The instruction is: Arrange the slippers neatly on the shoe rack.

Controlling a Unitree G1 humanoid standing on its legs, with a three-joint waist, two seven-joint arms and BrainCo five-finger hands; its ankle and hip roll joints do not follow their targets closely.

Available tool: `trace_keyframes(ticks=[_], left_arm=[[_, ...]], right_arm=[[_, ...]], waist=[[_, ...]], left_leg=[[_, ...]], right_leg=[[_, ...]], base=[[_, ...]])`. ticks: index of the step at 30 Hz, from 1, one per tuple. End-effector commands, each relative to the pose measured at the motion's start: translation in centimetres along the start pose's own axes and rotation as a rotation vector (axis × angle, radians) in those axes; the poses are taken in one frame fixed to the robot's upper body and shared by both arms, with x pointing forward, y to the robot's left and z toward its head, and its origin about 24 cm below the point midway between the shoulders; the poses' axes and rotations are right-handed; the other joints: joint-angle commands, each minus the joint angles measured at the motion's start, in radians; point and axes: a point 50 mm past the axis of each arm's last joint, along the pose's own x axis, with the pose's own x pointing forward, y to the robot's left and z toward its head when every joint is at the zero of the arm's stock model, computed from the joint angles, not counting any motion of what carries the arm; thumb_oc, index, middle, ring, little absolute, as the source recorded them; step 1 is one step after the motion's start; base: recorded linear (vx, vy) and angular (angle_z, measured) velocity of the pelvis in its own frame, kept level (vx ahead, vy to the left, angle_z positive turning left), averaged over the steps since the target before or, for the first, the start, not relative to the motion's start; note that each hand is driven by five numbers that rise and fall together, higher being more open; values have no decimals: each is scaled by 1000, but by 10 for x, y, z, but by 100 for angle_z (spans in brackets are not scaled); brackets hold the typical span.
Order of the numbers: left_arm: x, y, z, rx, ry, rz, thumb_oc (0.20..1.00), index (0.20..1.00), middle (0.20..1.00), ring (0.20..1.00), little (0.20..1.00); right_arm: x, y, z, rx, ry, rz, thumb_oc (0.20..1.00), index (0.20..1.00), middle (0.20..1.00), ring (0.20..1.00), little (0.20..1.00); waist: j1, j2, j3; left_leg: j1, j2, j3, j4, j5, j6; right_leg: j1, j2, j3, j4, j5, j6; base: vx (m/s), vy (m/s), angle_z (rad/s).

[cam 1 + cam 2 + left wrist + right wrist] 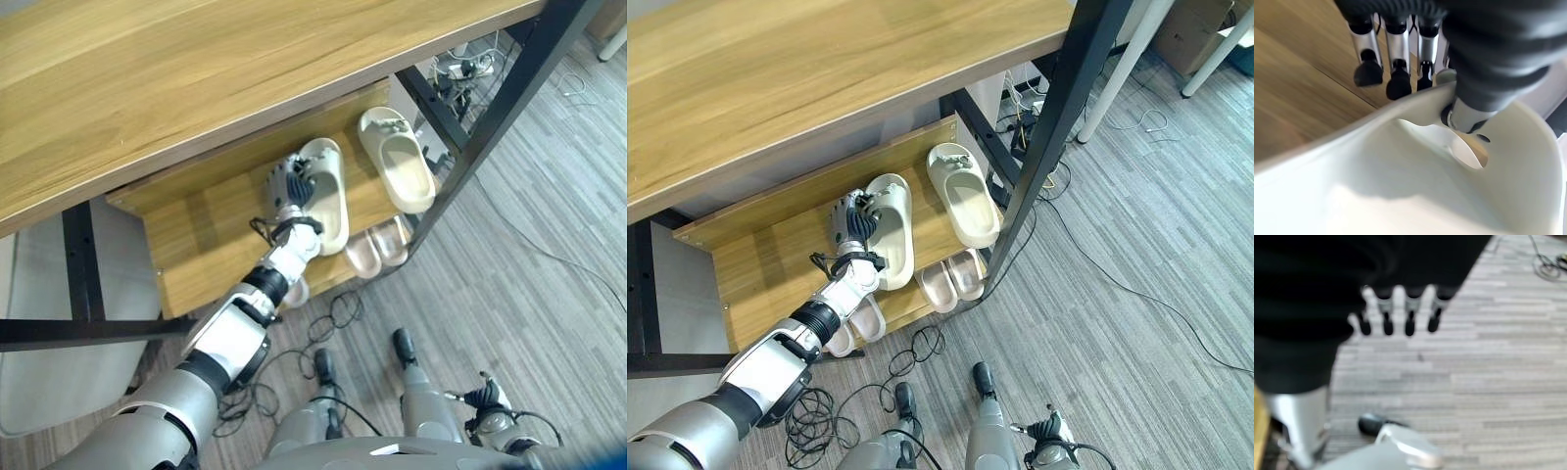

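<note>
Reaching under the wooden table top (147, 88), the left hand (852, 220) grips the side wall of a cream slipper (893, 230) on the wooden shelf of the shoe rack (764, 274). In the left wrist view the thumb (1466, 115) is hooked inside the slipper's rim while the dark-tipped fingers (1396, 78) hang close together along the outside, over the shelf boards, so the rim is pinched between them. This slipper lies across the shelf, front to back, its heel end reaching the front edge. A second cream slipper (963, 194) lies just beside it, nearer the black rack post (1048, 127), the two roughly parallel and slightly apart. Lower down, pale pink slippers (953, 278) show at the rack's foot by the grey striped floor (1136, 274). The right hand (1400, 313) hangs over that floor, its fingers straight and slightly spread, holding nothing.
</note>
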Motion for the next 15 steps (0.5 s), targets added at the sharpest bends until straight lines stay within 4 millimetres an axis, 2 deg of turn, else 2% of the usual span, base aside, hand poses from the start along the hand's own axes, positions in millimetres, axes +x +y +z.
trace_keyframes(ticks=[1,15], left_arm=[[-38,-49,16,-49,70,-213,200,200,200,200,200],[-40,-50,6,-15,109,-227,200,200,200,200,200]], right_arm=[[12,-30,17,-2,-30,-97,1000,1000,1000,1000,1000],[13,-29,20,19,-23,-98,1000,1000,1000,1000,1000]], waist=[[-54,83,51],[-56,85,39]], left_leg=[[35,18,-51,5,-66,-40],[30,21,-47,5,-66,-42]], right_leg=[[-2,40,-34,97,-143,8],[-7,43,-35,91,-139,7]], base=[[0,0,0],[0,0,0]])
